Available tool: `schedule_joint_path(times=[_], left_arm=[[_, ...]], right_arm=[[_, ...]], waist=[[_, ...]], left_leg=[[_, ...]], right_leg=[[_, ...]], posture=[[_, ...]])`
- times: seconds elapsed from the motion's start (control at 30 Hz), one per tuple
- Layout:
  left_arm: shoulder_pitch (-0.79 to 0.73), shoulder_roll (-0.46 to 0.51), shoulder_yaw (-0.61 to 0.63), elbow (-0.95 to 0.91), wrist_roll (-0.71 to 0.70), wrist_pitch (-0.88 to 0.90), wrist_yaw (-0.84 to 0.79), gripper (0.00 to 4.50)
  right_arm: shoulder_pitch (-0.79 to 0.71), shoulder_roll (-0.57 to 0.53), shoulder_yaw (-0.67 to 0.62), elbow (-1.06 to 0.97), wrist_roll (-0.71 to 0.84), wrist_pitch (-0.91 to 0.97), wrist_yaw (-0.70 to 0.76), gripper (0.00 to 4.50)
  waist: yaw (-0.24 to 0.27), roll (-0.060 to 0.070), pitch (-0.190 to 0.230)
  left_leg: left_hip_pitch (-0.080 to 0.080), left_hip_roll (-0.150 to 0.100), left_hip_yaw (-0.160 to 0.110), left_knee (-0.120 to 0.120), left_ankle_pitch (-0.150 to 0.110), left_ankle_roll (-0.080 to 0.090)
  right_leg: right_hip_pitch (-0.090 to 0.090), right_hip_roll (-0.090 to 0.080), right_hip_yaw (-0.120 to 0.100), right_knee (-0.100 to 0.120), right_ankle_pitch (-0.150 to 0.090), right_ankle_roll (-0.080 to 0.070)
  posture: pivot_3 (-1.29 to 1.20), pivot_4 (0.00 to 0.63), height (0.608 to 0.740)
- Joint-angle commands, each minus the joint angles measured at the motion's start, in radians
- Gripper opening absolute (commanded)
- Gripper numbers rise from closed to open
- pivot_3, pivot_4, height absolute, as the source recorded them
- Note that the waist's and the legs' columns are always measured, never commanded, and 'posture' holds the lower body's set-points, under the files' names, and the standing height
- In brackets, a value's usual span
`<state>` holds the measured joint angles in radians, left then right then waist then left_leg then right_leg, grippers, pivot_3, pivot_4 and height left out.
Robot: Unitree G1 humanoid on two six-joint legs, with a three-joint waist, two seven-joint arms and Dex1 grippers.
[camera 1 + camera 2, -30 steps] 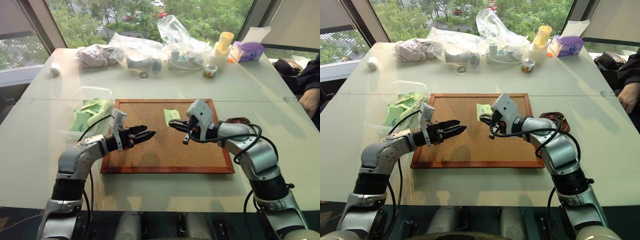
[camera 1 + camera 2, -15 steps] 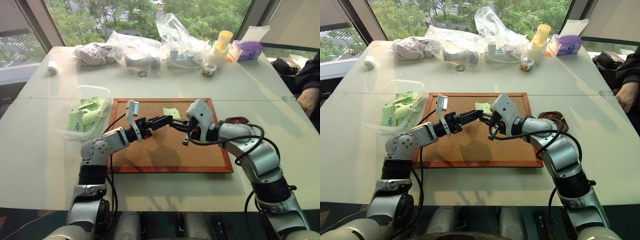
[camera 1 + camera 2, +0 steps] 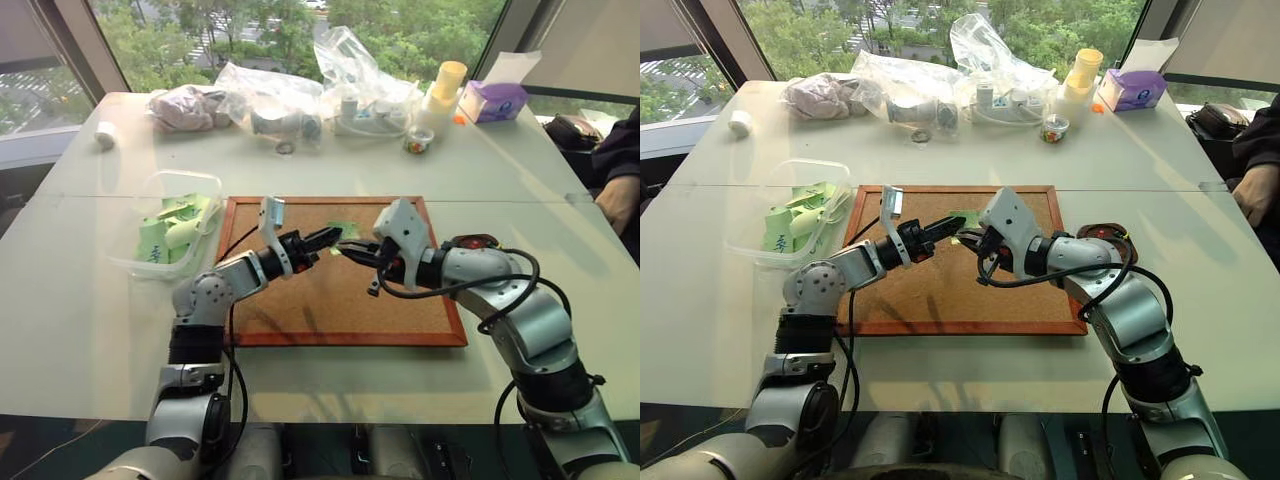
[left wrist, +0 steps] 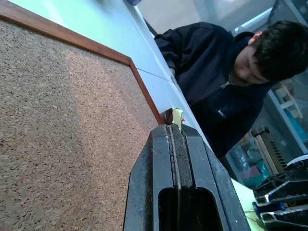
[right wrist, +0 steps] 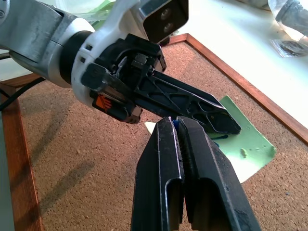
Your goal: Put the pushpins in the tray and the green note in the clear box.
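The green note [image 3: 346, 228] lies on the cork board [image 3: 300, 300] near its far edge. My left gripper [image 3: 335, 237] reaches across the board and is shut on the note's near edge; a green sliver [image 4: 177, 115] sticks out between its tips. Just beside it, tip to tip, my right gripper [image 3: 347, 249] is shut. A tiny blue speck shows between its pads [image 5: 175, 124]; I cannot tell what it is. The pushpins are too small to make out. The tray [image 3: 478, 241] sits off the board's right side, behind my right forearm. The clear box [image 3: 185, 178] stands left of the board.
Folded light green slips [image 3: 165, 235] fill the clear box. Crinkled plastic bags [image 3: 300, 95], a yellow-capped bottle [image 3: 447, 85], a purple tissue box [image 3: 495, 100] and a small jar [image 3: 419, 143] line the far edge. A person [image 4: 226, 82] sits at the right.
My left gripper swung right over the board to the note and shut on its edge. My right gripper stayed where it was, still shut.
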<state>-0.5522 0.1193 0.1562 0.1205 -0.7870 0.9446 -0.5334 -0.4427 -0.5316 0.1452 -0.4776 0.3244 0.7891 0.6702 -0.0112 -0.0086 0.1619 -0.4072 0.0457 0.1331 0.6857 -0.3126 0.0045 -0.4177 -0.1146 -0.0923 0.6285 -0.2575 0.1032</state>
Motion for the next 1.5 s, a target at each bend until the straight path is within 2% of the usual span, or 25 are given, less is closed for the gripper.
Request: schedule_joint_path(times=[0.03,0.3,0.47,0.73,1.03,1.07,1.1,1.17,1.2,1.33,1.5], left_arm=[[0.034,0.023,-0.044,-0.049,0.040,-0.049,-0.039,0.01],[0.083,0.026,-0.105,-0.041,0.126,-0.153,-0.060,0.01],[0.099,0.027,-0.120,-0.032,0.151,-0.184,-0.073,0.01],[0.106,0.016,-0.134,-0.030,0.172,-0.205,-0.080,0.01],[0.122,0.020,-0.131,-0.049,0.171,-0.206,-0.070,0.01],[0.124,0.020,-0.130,-0.053,0.170,-0.205,-0.067,0.00],[0.126,0.021,-0.130,-0.057,0.171,-0.205,-0.065,0.00],[0.129,0.021,-0.130,-0.060,0.171,-0.205,-0.063,0.00],[0.129,0.021,-0.129,-0.060,0.171,-0.206,-0.062,0.00],[0.135,0.024,-0.125,-0.068,0.170,-0.208,-0.057,0.00],[0.141,0.034,-0.117,-0.091,0.160,-0.203,-0.055,0.00]], right_arm=[[0.003,-0.018,-0.133,-0.067,0.047,0.040,-0.039,0.00],[0.064,-0.088,-0.451,-0.040,0.134,0.130,-0.099,0.00],[0.161,-0.145,-0.552,0.059,0.100,0.089,-0.119,0.00],[0.277,-0.148,-0.563,0.293,0.018,-0.085,-0.139,0.00],[0.250,-0.121,-0.512,0.460,0.000,-0.181,-0.147,0.00],[0.246,-0.117,-0.503,0.477,-0.003,-0.191,-0.146,0.45],[0.244,-0.114,-0.497,0.489,-0.007,-0.199,-0.147,0.57],[0.243,-0.113,-0.488,0.503,-0.009,-0.211,-0.147,1.21],[0.242,-0.114,-0.488,0.504,-0.007,-0.213,-0.148,1.83],[0.236,-0.123,-0.498,0.483,0.006,-0.208,-0.151,3.80],[0.245,-0.147,-0.513,0.354,0.060,-0.158,-0.125,3.80]], waist=[[0.001,0.000,0.000],[0.021,0.000,0.000],[0.024,0.000,0.000],[0.023,0.000,0.000],[0.022,0.000,0.000],[0.022,0.000,0.000],[0.022,0.000,-0.001],[0.022,0.000,-0.001],[0.022,0.001,-0.001],[0.022,0.001,-0.001],[0.021,0.001,-0.001]], left_leg=[[0.000,0.000,0.000,0.000,0.000,0.000],[0.000,0.000,0.000,0.000,0.000,0.000],[0.000,-0.001,0.001,0.000,0.000,0.000],[0.001,-0.001,0.001,0.000,0.000,0.000],[0.003,-0.001,0.001,0.000,0.001,0.000],[0.003,-0.001,0.001,0.000,0.001,0.000],[0.003,-0.001,0.001,0.000,0.001,0.000],[0.004,-0.001,0.001,0.000,0.001,0.000],[0.004,-0.001,0.001,0.000,0.001,0.000],[0.004,-0.001,0.001,0.000,0.001,0.000],[0.006,0.000,0.000,0.000,0.001,0.000]], right_leg=[[0.000,0.000,0.000,0.000,0.000,0.000],[0.001,0.000,0.000,0.000,0.000,0.000],[0.001,0.000,0.000,0.000,0.000,0.000],[0.002,0.000,0.000,0.000,0.000,0.000],[0.004,0.000,0.000,0.000,0.000,0.000],[0.004,0.000,0.000,0.000,0.000,0.000],[0.004,0.000,0.000,0.000,0.000,0.000],[0.005,0.000,0.000,0.000,0.000,0.000],[0.005,0.000,0.000,0.000,0.000,0.000],[0.006,0.000,0.000,0.000,0.000,0.000],[0.006,0.000,0.000,0.000,0.000,0.000]], posture=[[0.00,0.150,0.740],[0.00,0.150,0.740],[0.00,0.150,0.740],[0.00,0.150,0.740],[0.00,0.150,0.740],[0.00,0.150,0.740],[0.00,0.150,0.740],[0.00,0.150,0.740],[0.00,0.150,0.740],[0.00,0.150,0.740],[0.00,0.150,0.740]])
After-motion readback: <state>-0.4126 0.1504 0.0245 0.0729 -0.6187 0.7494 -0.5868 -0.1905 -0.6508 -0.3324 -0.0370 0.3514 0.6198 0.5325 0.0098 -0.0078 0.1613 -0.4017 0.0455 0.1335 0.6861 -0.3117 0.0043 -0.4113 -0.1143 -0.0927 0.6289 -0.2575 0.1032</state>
